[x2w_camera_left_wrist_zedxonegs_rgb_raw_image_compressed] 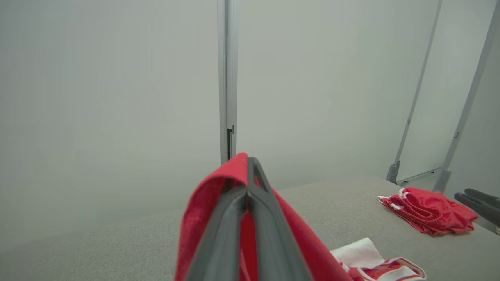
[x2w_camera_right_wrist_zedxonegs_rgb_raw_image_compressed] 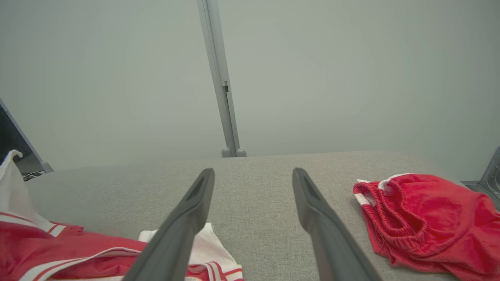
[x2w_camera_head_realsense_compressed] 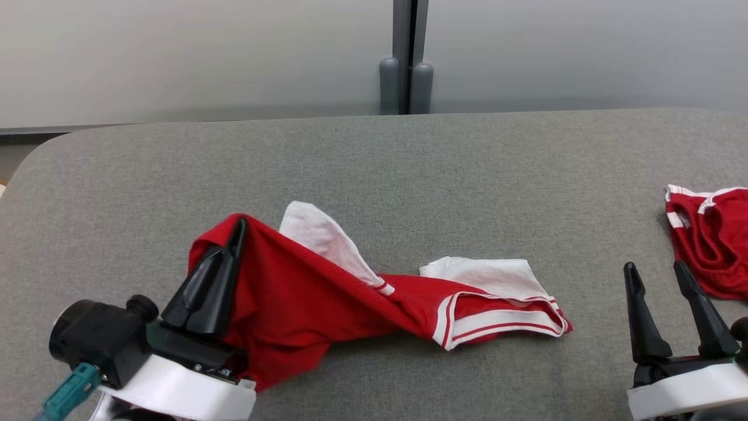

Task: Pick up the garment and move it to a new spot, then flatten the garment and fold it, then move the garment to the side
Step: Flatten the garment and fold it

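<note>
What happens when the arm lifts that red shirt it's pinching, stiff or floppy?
Probably floppy: the shirt sags in folds below the left gripper pinching it. Likely light, being thin cloth. Its far end may drag along the table.

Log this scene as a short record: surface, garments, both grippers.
surface: grey padded table
main garment: red and white garment, crumpled, left end raised off the table, right end lying on it
second garment: red shorts, bunched at the far right, untouched
left gripper: shut on the raised left end
right gripper: open, holding nothing, between the two garments
</note>
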### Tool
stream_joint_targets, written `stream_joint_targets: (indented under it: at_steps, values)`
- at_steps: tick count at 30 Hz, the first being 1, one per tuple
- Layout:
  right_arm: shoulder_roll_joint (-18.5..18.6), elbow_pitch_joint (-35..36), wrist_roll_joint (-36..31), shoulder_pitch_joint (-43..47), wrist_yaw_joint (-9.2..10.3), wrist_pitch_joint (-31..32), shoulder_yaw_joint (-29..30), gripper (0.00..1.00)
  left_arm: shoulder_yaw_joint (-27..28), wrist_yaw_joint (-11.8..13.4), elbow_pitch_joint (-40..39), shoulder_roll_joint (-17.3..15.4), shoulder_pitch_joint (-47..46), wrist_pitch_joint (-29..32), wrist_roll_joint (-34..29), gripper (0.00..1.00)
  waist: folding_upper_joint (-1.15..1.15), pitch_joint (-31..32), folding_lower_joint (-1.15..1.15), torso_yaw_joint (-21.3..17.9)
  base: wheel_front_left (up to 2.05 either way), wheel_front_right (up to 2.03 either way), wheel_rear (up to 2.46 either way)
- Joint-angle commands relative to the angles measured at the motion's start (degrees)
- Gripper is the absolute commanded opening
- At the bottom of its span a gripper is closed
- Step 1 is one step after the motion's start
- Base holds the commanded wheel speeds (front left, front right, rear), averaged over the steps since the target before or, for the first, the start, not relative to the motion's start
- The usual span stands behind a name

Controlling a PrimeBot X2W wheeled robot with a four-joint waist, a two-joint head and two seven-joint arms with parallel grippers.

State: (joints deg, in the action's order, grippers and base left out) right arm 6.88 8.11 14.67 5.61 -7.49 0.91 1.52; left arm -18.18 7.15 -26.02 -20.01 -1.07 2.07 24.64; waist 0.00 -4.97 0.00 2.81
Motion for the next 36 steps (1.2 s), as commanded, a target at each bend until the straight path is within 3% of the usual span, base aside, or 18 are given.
stream_joint_targets:
  at_steps: [1, 14, 24, 25, 26, 29, 36]
  values:
    - [-0.03, 0.18, -0.19, -0.83, 0.00, -0.50, 0.03, 1.00, 0.71, 0.48, -0.13, -0.48, -0.82, 0.31, -0.04, 0.00, 0.00, -0.68, 0.00, -0.49, 0.00, 0.00, 0.00]
    - [-0.77, 1.45, -1.31, -5.55, 0.00, -1.55, 0.02, 1.00, 6.12, -0.11, 13.26, 0.74, -7.22, -2.61, 5.28, 0.00, 0.00, -10.89, 0.00, -3.78, 0.00, 0.00, 0.00]
    - [-1.30, 0.30, -1.89, -8.74, 0.00, -3.03, -0.42, 1.00, 8.85, -5.45, 35.58, 2.08, -17.23, -6.79, 10.52, 0.00, 0.00, -16.12, 0.00, -4.61, 0.00, 0.00, 0.00]
    - [-1.31, 0.11, -1.95, -8.94, 0.01, -3.13, -0.52, 1.00, 8.74, -6.03, 37.23, 2.45, -17.77, -7.21, 11.06, 0.24, 0.00, -16.11, 0.00, -4.58, 0.00, 0.00, 0.00]
    - [-1.28, -0.08, -2.01, -9.13, 0.00, -3.21, -0.65, 1.00, 8.87, -6.57, 38.46, 2.63, -18.46, -8.22, 11.07, 1.00, 0.00, -16.05, 0.00, -4.53, 0.00, 0.00, 0.00]
    - [-0.73, -0.85, -2.33, -9.30, 0.00, -3.39, -1.03, 1.00, 8.72, -7.50, 42.21, 3.62, -18.81, -12.81, 10.05, 1.00, 0.00, -14.74, 0.00, -4.11, 0.00, 0.00, 0.00]
    - [0.80, -1.70, -2.35, -8.30, 0.00, -2.69, -2.19, 1.00, 10.09, -4.82, 39.98, 4.34, -13.52, -17.02, 4.89, 1.00, 0.00, -10.07, 0.00, -2.93, 0.00, 0.00, 0.00]
